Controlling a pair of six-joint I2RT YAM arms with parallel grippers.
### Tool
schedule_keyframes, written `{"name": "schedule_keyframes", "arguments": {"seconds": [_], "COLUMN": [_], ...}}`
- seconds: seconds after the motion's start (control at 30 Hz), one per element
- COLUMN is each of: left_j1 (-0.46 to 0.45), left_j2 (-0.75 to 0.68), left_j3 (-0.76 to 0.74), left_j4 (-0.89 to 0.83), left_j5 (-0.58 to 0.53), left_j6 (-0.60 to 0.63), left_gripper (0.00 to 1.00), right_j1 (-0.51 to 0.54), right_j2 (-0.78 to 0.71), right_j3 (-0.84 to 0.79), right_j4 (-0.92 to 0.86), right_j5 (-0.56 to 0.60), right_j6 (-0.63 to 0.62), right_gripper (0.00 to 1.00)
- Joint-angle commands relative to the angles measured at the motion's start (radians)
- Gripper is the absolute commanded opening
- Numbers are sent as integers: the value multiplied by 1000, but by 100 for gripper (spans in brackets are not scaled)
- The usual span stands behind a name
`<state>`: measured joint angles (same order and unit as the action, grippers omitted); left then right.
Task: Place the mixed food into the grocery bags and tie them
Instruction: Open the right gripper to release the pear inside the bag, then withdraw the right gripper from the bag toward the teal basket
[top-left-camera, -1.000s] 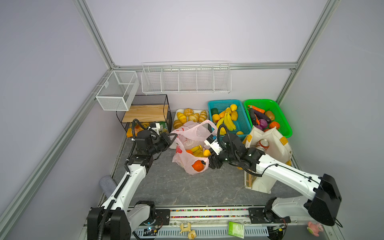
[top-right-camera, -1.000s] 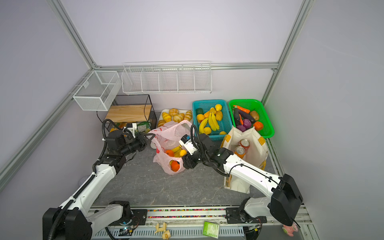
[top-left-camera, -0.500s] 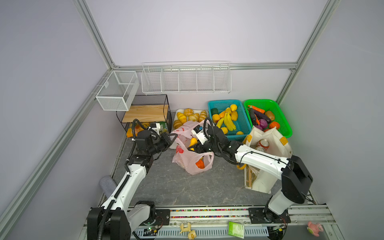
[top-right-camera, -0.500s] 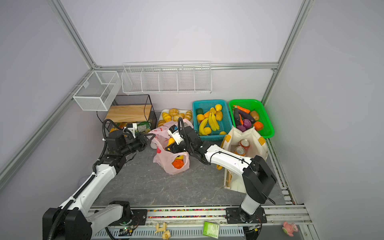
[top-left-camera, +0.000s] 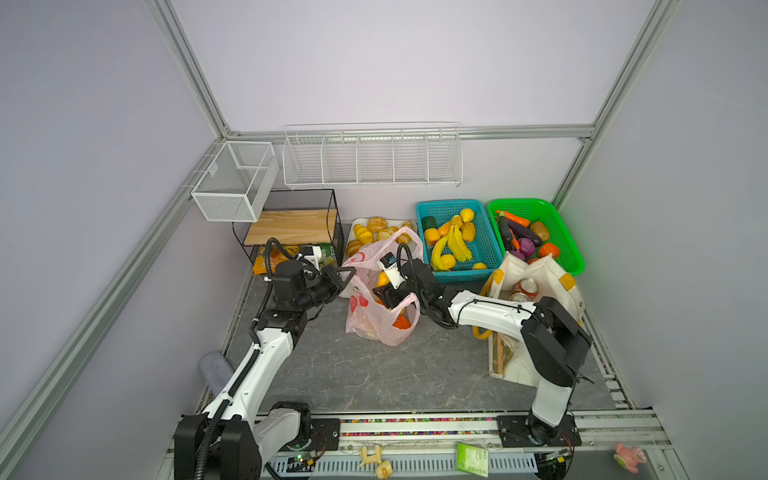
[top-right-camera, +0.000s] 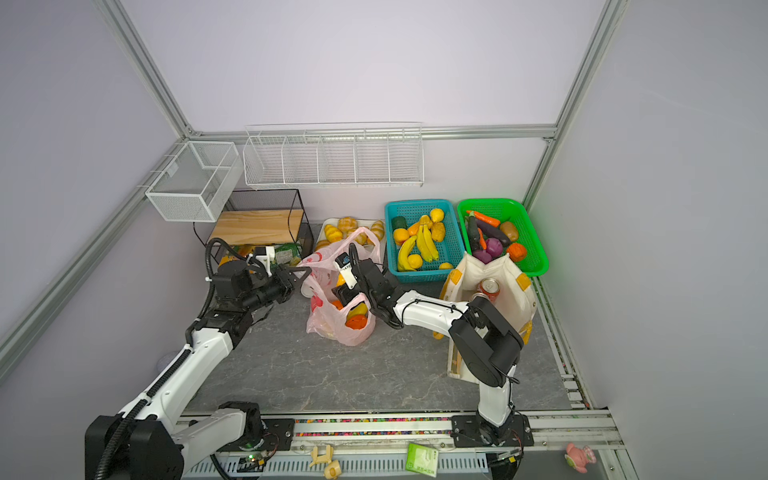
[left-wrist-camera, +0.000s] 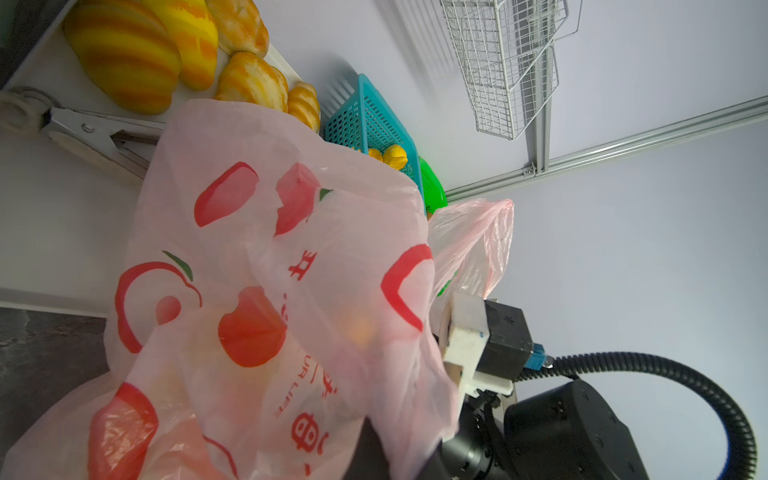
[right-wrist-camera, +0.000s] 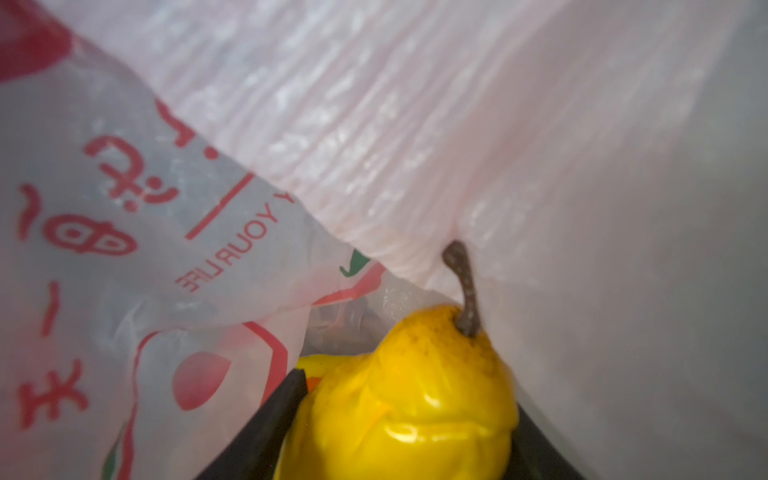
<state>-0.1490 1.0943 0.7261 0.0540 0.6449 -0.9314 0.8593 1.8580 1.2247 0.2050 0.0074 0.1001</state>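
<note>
A grey marbled table (top-left-camera: 374, 374) carries a pink bag (top-left-camera: 380, 320). A cream tote (top-left-camera: 552, 274) stands right of the bag, with a bread tray (top-left-camera: 356, 223), teal basket (top-left-camera: 486, 241) and green basket (top-left-camera: 565, 249) behind it.

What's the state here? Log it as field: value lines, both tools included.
left tool: shut on the pink bag near its rim
right tool: down inside the pink bag, shut on the yellow pear
pink bag handles: untied
canvas tote: upright, two cans inside
teal basket: bananas and oranges not yet bagged
</note>
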Motion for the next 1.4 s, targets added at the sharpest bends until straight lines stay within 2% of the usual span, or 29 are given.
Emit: {"name": "schedule_keyframes", "arguments": {"seconds": [0.0,0.13,0.23,0.43,0.77,1.03,1.1,1.23,1.37], "left_j1": [-4,-4,-4,-4,-4,-4,-4,-4,-4], "left_j2": [2,4,4,4,6,4,4,7,7], "left_j3": [10,12,13,13,8,9,10,13,13], "left_j4": [12,10,9,9,6,4,4,4,3], "left_j5": [4,1,-1,-2,-7,-8,-8,-8,-8], "left_j6": [-8,-9,-11,-8,-3,-3,-1,-2,-1], "left_gripper": [0,0,0,0,0,0,0,0,0], "right_j1": [11,11,11,8,-14,-51,-68,-118,-188], "right_j2": [31,52,53,-3,-219,-380,-422,-498,-554], "right_j3": [0,-9,-8,-23,-104,-150,-160,-166,-150], "right_j4": [99,116,99,35,-82,-154,-168,-192,-208], "right_j5": [0,-7,-8,-4,-22,-45,-69,-212,-302], "right_j6": [-7,3,11,4,-73,-138,-144,-143,-91], "right_gripper": [57,62,71,82,89,90,90,89,89]}}
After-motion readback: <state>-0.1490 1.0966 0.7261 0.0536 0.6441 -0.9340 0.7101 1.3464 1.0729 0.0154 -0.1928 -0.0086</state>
